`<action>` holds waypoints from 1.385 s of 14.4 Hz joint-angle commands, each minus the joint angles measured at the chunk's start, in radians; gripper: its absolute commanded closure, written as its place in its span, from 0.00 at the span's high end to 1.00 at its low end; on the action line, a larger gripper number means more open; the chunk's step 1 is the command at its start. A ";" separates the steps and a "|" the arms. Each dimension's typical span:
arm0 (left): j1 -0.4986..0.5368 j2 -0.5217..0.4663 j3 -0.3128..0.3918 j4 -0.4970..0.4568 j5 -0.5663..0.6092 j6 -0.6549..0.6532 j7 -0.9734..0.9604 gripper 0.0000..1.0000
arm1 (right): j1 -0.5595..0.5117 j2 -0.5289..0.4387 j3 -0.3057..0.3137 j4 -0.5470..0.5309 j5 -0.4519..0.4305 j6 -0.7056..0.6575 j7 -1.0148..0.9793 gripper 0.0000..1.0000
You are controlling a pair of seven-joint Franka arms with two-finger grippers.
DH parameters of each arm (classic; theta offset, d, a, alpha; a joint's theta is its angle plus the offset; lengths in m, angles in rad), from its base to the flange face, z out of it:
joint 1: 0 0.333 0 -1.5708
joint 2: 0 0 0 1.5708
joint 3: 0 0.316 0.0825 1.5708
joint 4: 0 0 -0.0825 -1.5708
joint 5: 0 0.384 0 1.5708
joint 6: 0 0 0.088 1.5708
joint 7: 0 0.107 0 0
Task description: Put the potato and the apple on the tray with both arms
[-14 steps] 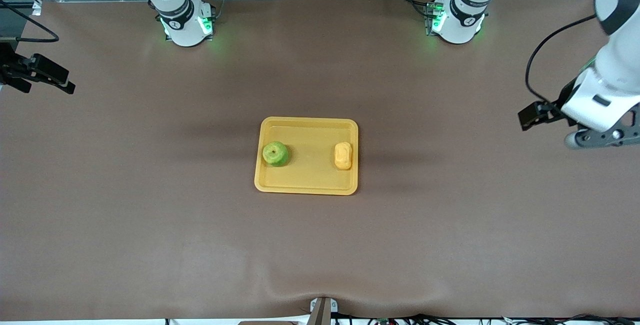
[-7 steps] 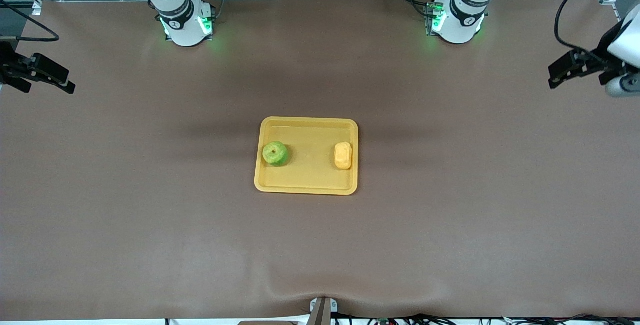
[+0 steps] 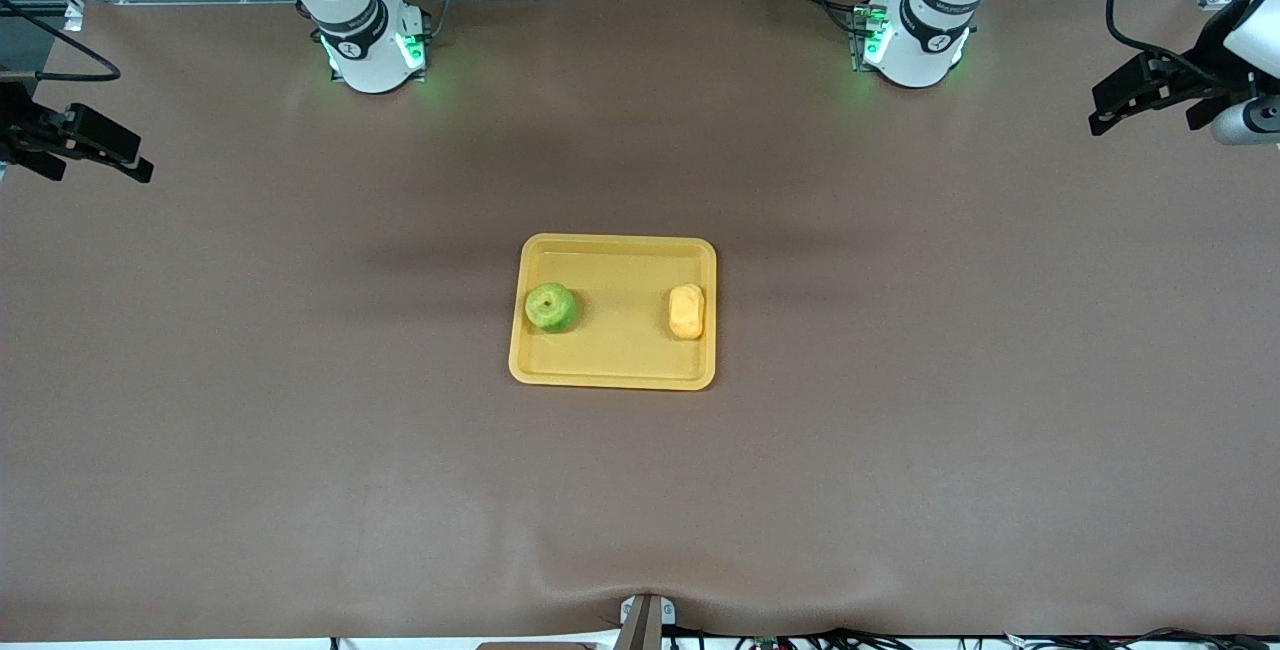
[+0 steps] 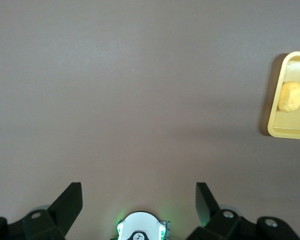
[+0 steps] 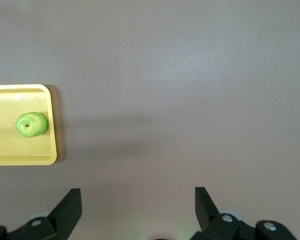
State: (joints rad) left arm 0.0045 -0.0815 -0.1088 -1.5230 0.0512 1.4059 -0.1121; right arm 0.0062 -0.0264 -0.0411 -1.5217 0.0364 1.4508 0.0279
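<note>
The yellow-orange tray (image 3: 613, 377) lies in the middle of the brown table. The green apple (image 3: 550, 307) sits in it at the right arm's end, the yellow potato (image 3: 686, 311) at the left arm's end, well apart. My left gripper (image 4: 139, 200) is open and empty, high over the left arm's end of the table (image 3: 1140, 95). Its view shows the potato (image 4: 291, 96) in the tray (image 4: 290, 133). My right gripper (image 5: 138, 202) is open and empty, high over the right arm's end (image 3: 95, 145). Its view shows the apple (image 5: 31, 124) in the tray (image 5: 20, 160).
The two arm bases (image 3: 375, 45) (image 3: 915, 40) stand at the table edge farthest from the front camera. A small fixture (image 3: 645, 620) sits at the nearest edge. The table is bare all round the tray.
The left arm's hand has swung away from the front camera, toward its base's edge of the table. The right gripper has barely moved. Apple and potato lie still.
</note>
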 commanded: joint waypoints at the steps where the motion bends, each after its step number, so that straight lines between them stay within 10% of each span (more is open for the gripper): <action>1: 0.002 -0.035 0.001 -0.028 -0.019 -0.015 -0.004 1.00 | 0.001 -0.001 -0.003 0.026 -0.020 -0.024 0.003 1.00; 20: 0.003 -0.018 0.003 -0.016 -0.025 -0.018 0.011 1.00 | 0.000 0.000 -0.002 0.028 -0.021 -0.024 0.003 1.00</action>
State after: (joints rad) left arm 0.0041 -0.0899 -0.1077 -1.5356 0.0478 1.3943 -0.1123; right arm 0.0062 -0.0264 -0.0435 -1.5095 0.0345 1.4411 0.0279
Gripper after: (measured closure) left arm 0.000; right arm 0.000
